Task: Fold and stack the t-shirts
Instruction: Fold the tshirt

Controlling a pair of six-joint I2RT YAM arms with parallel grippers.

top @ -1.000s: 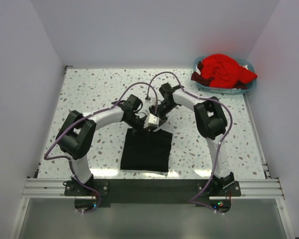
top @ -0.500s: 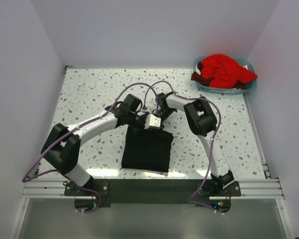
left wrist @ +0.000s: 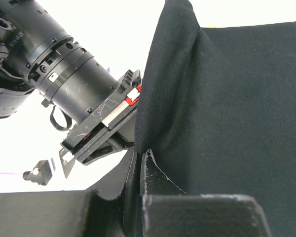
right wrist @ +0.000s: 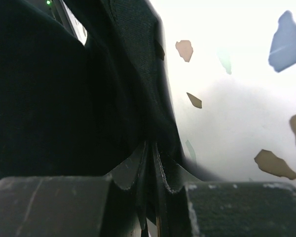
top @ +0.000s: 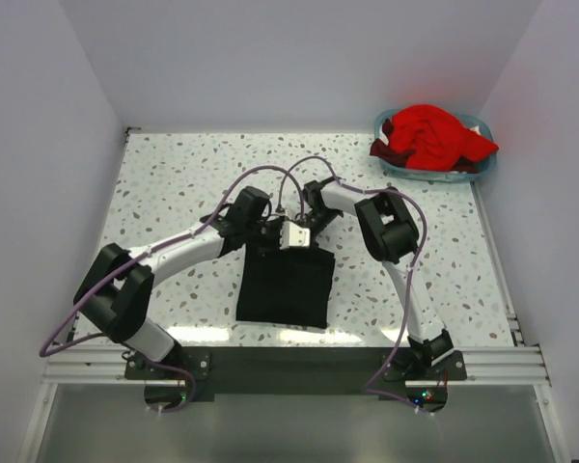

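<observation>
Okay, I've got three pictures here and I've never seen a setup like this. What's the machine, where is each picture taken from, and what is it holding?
These are two robot arms bolted at the near edge of a speckled table. The wide picture looks down from above and behind them. The other two come from small cameras on each wrist, so you see each arm's own fingers up close. A black t-shirt, folded into a rectangle, lies on the table in front of the arms. A red t-shirt sits bunched in a light blue basket at the far right corner. The left gripper and the right gripper are both shut, pinching the black shirt's far edge close together.
</observation>
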